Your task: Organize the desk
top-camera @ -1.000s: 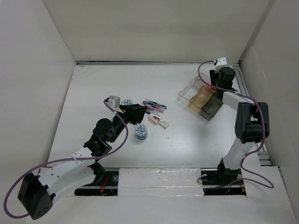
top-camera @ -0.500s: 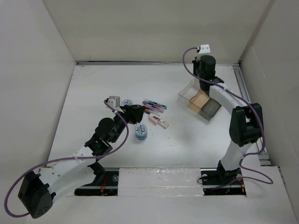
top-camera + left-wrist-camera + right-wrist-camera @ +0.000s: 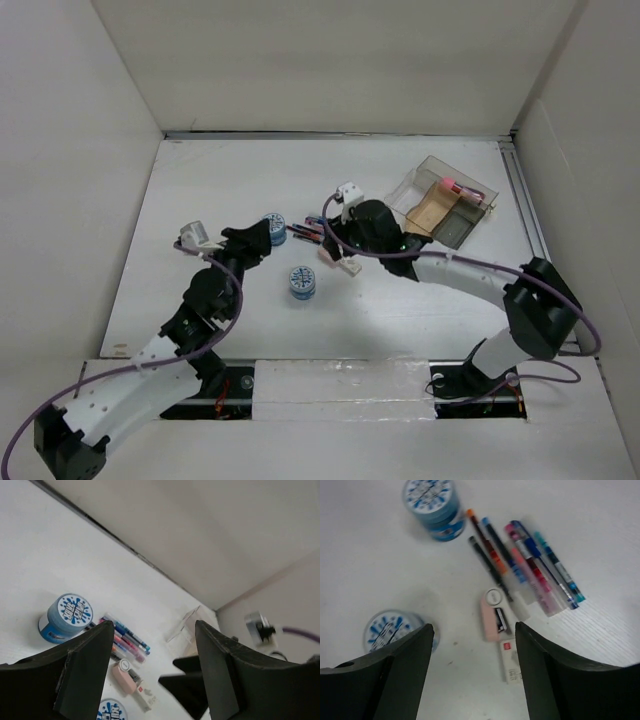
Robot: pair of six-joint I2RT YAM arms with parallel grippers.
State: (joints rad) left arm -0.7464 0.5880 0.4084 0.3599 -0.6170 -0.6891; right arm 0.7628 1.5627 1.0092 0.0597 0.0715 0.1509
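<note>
On the white desk (image 3: 400, 300) lie several pens (image 3: 305, 232) (image 3: 530, 570), a pink stapler (image 3: 492, 615) with a white staple box (image 3: 509, 660) beside it, and two blue round tubs (image 3: 273, 225) (image 3: 302, 283). My right gripper (image 3: 335, 238) (image 3: 475, 680) is open and empty, hovering over the stapler and box. My left gripper (image 3: 255, 240) (image 3: 155, 650) is open and empty, just left of the far tub (image 3: 65, 616). It looks across the pens (image 3: 125, 640) and the stapler (image 3: 125, 675).
A small clear compartmented tray (image 3: 440, 205) stands at the back right with a pink pen (image 3: 460, 189) lying in it. White upright panels close the left, back and right sides. A metal rail (image 3: 525, 200) runs along the right edge.
My right arm has swung from the tray at the back right to above the stapler and pens. A pink pen now shows in the tray. My left gripper has drawn back to the left.
</note>
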